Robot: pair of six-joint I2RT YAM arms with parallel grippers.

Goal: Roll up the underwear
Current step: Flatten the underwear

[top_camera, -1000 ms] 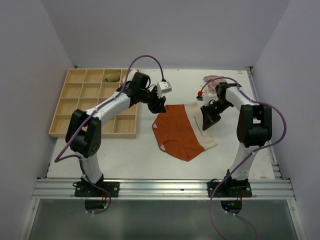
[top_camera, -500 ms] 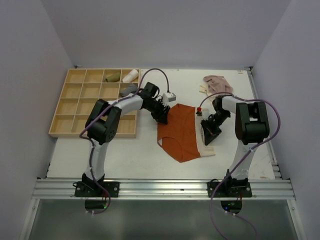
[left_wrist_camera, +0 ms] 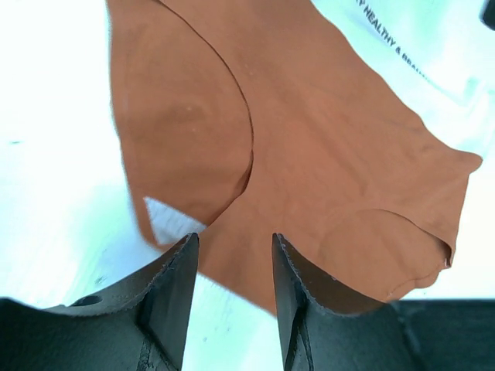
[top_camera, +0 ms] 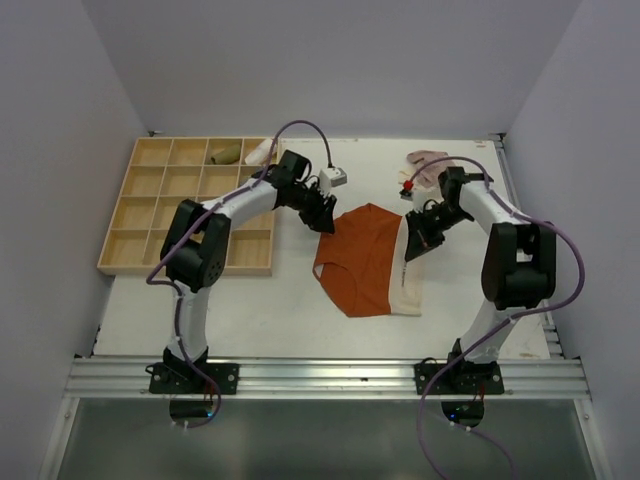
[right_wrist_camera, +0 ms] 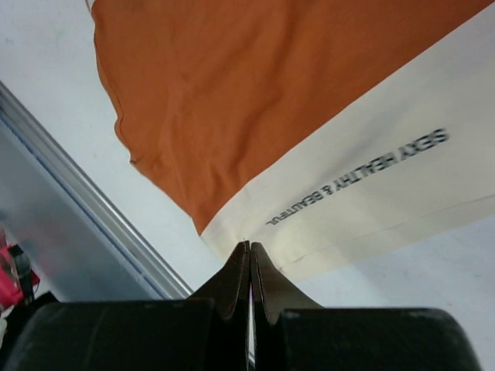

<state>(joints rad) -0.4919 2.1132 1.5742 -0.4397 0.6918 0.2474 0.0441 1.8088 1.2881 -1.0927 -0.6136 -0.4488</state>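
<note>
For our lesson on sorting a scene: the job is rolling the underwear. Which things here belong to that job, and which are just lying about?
Belongs to the job:
rust-orange underwear, spread out
pale pink underwear, bunched at the far edge
left claw, open
right claw, shut above the cream waistband

Lying about:
wooden tray
olive roll in it
white roll beside it

In the left wrist view the rust-orange underwear (left_wrist_camera: 325,154) runs off the top edge, its waistband lettering (left_wrist_camera: 390,42) cut short at the right. From above, the pale garment (top_camera: 425,158) sits partly behind the right arm (top_camera: 485,205), and the rolled items (top_camera: 227,153) in the wooden tray (top_camera: 150,215) are perhaps too small to name.
</note>
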